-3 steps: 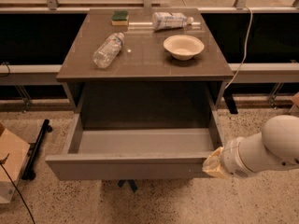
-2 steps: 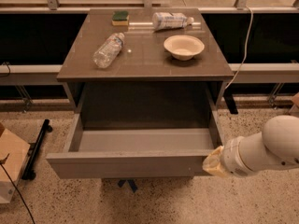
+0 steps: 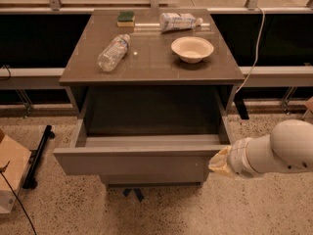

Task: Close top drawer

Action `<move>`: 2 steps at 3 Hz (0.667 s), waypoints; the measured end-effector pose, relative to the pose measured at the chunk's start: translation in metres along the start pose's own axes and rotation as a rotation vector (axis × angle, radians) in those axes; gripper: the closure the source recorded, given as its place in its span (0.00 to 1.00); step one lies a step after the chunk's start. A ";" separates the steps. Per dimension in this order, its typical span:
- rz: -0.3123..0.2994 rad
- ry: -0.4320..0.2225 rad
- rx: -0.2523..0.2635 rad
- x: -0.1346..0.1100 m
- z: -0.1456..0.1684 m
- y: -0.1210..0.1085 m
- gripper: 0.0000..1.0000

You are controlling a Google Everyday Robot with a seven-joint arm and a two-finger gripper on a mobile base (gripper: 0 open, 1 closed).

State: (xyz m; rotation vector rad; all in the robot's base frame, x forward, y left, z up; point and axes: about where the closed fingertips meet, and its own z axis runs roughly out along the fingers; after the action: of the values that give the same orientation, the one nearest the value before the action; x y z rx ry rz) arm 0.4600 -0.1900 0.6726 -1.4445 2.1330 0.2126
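Note:
The top drawer [image 3: 142, 163] is a wide grey drawer pulled far out of the cabinet toward me, its inside empty and its flat front panel facing the floor side. My gripper [image 3: 219, 163] is at the end of a white arm coming in from the right. It sits at the right end of the drawer's front panel, at or just off its edge.
On the cabinet top [image 3: 151, 58] lie a clear plastic bottle [image 3: 113, 52], a second bottle on its side [image 3: 178, 21], a white bowl [image 3: 192, 48] and a green-yellow sponge [image 3: 126, 18]. A cardboard box [image 3: 11, 173] and a black bar [image 3: 38, 155] are on the floor at left.
The drawer has moved part way back into the cabinet; the gripper has moved in with it, still at the panel's right end.

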 end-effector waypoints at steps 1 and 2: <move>0.009 -0.046 0.083 -0.003 0.016 -0.019 1.00; 0.010 -0.072 0.130 -0.007 0.028 -0.037 1.00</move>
State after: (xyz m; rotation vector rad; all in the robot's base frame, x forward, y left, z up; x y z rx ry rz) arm 0.5043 -0.1881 0.6592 -1.3325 2.0570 0.1259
